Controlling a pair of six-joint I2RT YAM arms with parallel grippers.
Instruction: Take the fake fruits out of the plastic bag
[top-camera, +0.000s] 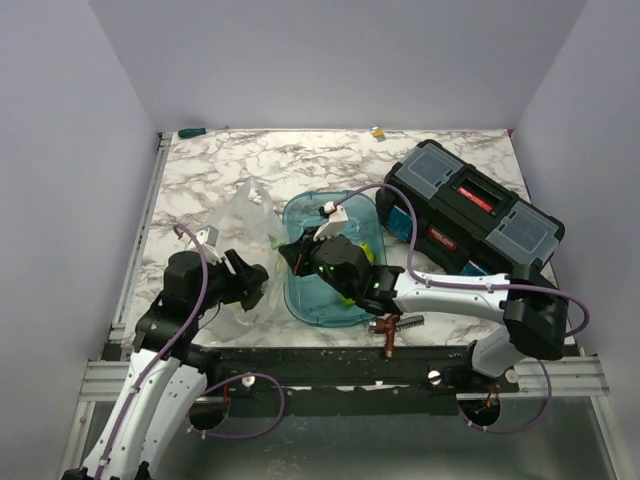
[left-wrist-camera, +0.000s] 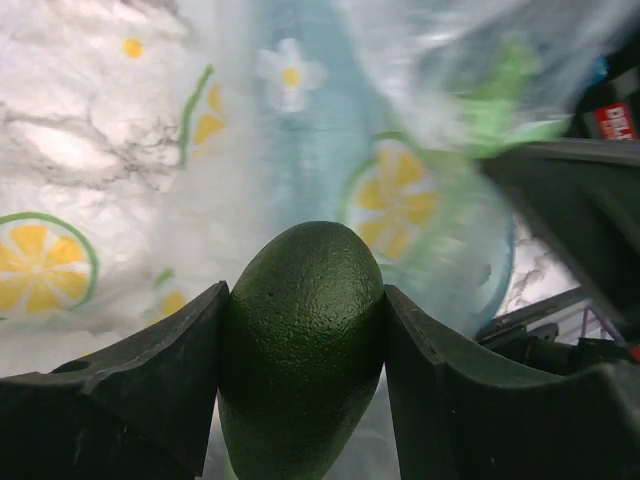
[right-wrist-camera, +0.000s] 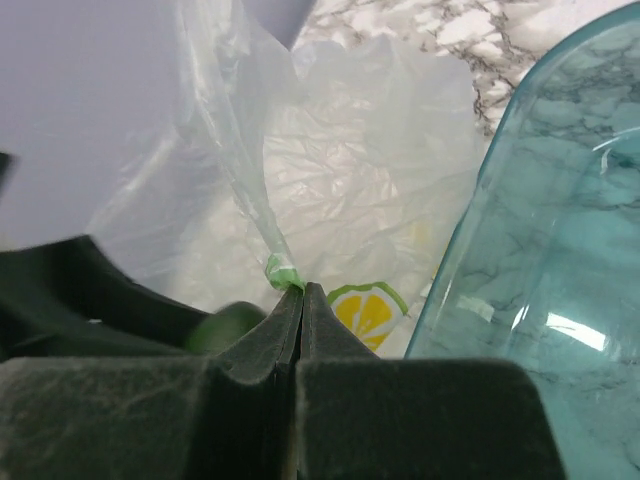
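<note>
A dark green oval fake fruit (left-wrist-camera: 300, 340) is clamped between my left gripper's (left-wrist-camera: 302, 300) fingers, at the plastic bag's near end (top-camera: 256, 283). The crinkled clear plastic bag (top-camera: 248, 215), printed with lemon slices (left-wrist-camera: 40, 255), lies left of the teal tray. My right gripper (right-wrist-camera: 302, 290) is shut on a green-edged fold of the bag (right-wrist-camera: 282, 272) and holds it up, just beside the left gripper (top-camera: 290, 255). In the right wrist view the green fruit (right-wrist-camera: 225, 325) shows blurred beside my jaws. A yellow-green fruit (top-camera: 346, 292) peeks out under the right arm in the tray.
The teal oval tray (top-camera: 305, 300) lies mid-table, its rim (right-wrist-camera: 480, 200) close to the right of my right fingers. A black toolbox (top-camera: 475, 205) stands at the back right. A copper-coloured fitting (top-camera: 388, 330) lies by the near edge.
</note>
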